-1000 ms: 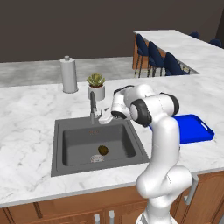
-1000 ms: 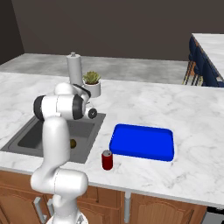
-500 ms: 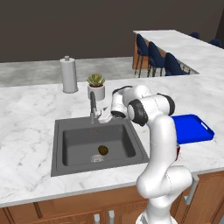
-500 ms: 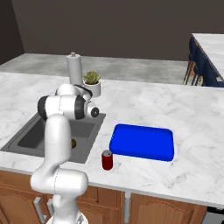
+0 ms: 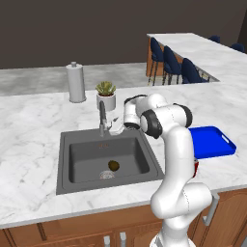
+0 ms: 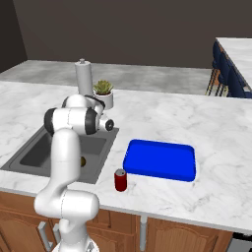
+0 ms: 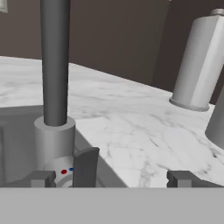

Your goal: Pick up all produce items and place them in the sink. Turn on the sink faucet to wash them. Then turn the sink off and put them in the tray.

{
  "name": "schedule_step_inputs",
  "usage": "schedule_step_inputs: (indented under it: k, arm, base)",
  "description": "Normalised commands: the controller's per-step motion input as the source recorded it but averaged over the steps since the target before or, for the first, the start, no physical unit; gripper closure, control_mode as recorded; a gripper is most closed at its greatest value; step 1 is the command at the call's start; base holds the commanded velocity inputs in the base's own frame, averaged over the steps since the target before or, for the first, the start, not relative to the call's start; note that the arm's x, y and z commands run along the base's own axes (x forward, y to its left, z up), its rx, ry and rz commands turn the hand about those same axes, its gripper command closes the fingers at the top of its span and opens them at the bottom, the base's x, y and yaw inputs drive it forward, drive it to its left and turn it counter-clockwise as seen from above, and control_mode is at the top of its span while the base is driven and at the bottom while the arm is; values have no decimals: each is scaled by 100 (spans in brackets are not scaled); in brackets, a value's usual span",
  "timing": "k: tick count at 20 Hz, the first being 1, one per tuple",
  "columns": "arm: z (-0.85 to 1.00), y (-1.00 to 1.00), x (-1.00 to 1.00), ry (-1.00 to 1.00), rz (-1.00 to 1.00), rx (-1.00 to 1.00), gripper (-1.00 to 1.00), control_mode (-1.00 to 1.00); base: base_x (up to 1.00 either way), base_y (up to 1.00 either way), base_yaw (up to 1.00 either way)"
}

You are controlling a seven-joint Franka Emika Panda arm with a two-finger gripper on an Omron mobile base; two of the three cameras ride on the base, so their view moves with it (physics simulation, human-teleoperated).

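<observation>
Compared with a second ago, the arm has shifted only slightly: the hand has turned a little and its wrist has shifted slightly right, and nothing else on the counter (image 5: 34,130) has moved.

The gripper (image 5: 116,127) hangs just right of the faucet base, at the sink's (image 5: 77,155) back rim, about 12 o'clock from the drain (image 5: 106,174). Its fingers (image 7: 42,178) stand spread wide and pinch nothing. In the hand view the faucet column rises at 11 o'clock, its lever (image 7: 86,166) stands between the two tips, nearer the left one, and red and blue dots mark the base beside it. Whether a tip touches the base cannot be told.

The produce (image 5: 113,165), one brown-olive lump, lies on the sink floor just beside the drain, at its 1 o'clock, well below the gripper. In the right base view the arm's upright link covers most of it.

The tray (image 6: 160,160) lies on the counter at 3 o'clock from the sink, apart from it and bare inside.

Other items: a paper-towel roll (image 5: 75,82) at 11 o'clock behind the sink; a potted succulent (image 5: 105,94) just behind the faucet; a red can (image 6: 120,179) near the tray's front left corner, at the counter's front edge. The succulent stands close behind the hand.
</observation>
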Motion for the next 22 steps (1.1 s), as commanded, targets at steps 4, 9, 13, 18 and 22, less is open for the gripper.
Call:
schedule_step_inputs:
  k: [4, 9, 13, 18, 22]
  arm:
    - [-2, 11, 7, 0, 5, 1, -100, -100]
    - [0, 0, -4, 0, 5, 0, -100, -100]
    - [1, 2, 0, 0, 7, 1, -100, -100]
    - [6, 2, 0, 0, 7, 2, -100, -100]
    - [10, 5, 0, 0, 8, 2, -100, -100]
  base:
    - [0, 0, 0]
    - [0, 0, 0]
    - [0, 0, 0]
    - [0, 0, 0]
    - [0, 0, 0]
